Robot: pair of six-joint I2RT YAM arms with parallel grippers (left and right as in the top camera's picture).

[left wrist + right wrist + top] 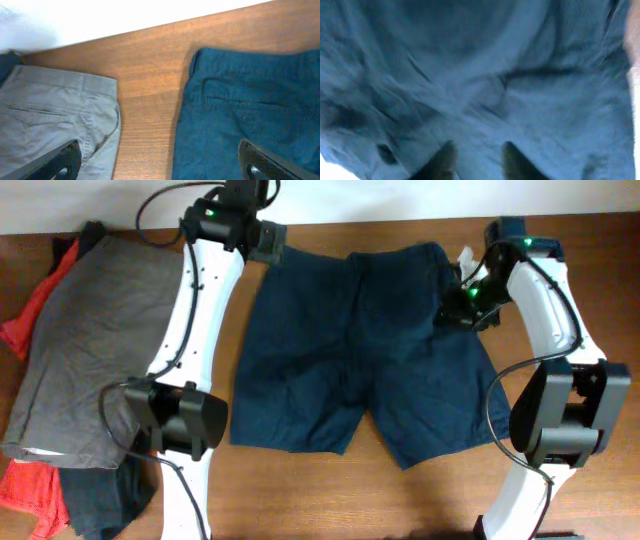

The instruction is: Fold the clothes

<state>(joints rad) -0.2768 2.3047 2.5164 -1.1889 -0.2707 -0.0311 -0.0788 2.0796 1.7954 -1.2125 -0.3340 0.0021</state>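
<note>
The dark navy shorts [350, 350] lie spread flat on the wooden table [330, 490], waistband toward the far edge and both legs toward the front. My left gripper [268, 242] hovers at the waistband's far left corner. Its wrist view shows it wide open [160, 165] over the bare wood and the shorts' left edge [250, 100], holding nothing. My right gripper [462, 300] is low over the shorts' right side, below the waistband. In its wrist view the fingertips [477, 152] are a little apart, close to the blurred navy fabric [470, 75].
A larger grey garment [90, 340] lies at the left, also in the left wrist view [50, 115]. A red-orange garment [25, 485] and a dark garment [100, 500] lie under it. The table's far edge meets a white wall [100, 20].
</note>
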